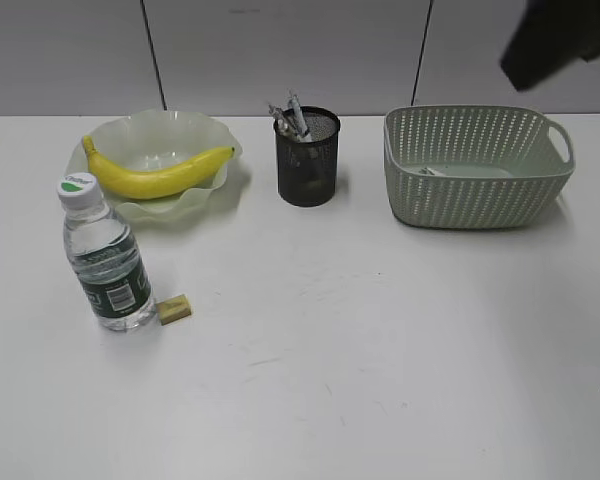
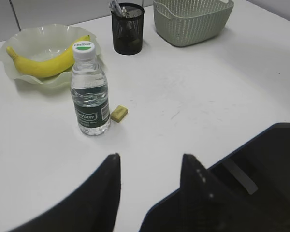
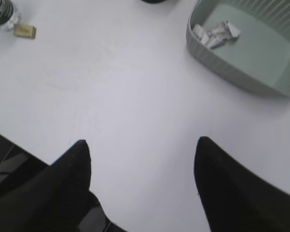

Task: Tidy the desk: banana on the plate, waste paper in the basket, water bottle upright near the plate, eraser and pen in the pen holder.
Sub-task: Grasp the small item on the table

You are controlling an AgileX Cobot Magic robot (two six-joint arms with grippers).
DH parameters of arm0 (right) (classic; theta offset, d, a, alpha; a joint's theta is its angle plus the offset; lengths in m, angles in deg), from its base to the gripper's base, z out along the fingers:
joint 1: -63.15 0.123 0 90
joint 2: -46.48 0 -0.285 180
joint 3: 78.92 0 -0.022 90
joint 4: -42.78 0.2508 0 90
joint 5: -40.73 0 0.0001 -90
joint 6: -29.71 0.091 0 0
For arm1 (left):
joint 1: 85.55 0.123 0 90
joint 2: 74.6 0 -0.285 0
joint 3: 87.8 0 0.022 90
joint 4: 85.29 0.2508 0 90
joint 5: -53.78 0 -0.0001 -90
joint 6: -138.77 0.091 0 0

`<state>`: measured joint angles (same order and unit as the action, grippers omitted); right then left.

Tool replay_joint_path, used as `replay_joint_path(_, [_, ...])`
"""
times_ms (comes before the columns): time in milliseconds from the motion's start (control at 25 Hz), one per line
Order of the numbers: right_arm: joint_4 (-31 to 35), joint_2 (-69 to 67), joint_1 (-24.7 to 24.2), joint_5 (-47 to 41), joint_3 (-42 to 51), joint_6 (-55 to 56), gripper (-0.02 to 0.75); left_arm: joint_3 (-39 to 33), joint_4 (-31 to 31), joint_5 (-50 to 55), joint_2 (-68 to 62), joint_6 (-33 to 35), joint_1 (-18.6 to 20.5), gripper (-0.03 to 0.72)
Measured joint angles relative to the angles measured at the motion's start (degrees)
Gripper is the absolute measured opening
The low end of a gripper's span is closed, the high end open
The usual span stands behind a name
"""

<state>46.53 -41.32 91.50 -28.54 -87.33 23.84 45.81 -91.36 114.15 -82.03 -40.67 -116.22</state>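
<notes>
The desk (image 1: 380,380) is a plain white surface carrying every item, with a wide bare area at the front. The basket (image 1: 477,168) sits at the back right, and the right wrist view shows the waste paper (image 3: 215,34) lying crumpled on its floor, so that item appears done. The plate (image 1: 160,150) sits at the back left with the banana (image 1: 160,176) resting across it, curve down, which keeps the fruit from rolling. The water bottle (image 1: 104,255) stands upright, cap on, just in front of the plate, which appears to meet the requirement for its position. The pen holder (image 1: 307,156) stands between plate and basket, with pens (image 1: 292,117) leaning out of its top. The eraser (image 1: 175,309), the smallest item, lies flat on the desk just beside the bottle base, apart from the holder; it appears to be the one step left. The left gripper (image 2: 150,166) hangs above the bare desk in front of the bottle, its jaws parted and empty, placed well for a reach toward the eraser. The right gripper (image 3: 141,157) hovers over bare desk near the basket, jaws spread wide, holding nothing.
</notes>
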Motion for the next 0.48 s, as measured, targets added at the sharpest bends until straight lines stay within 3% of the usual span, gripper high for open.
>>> replay_joint_path(480, [0.0, 39.2, 0.0, 0.6, 35.1, -0.5, 0.499, 0.0, 0.0, 0.0, 0.0, 0.0, 0.0, 0.309])
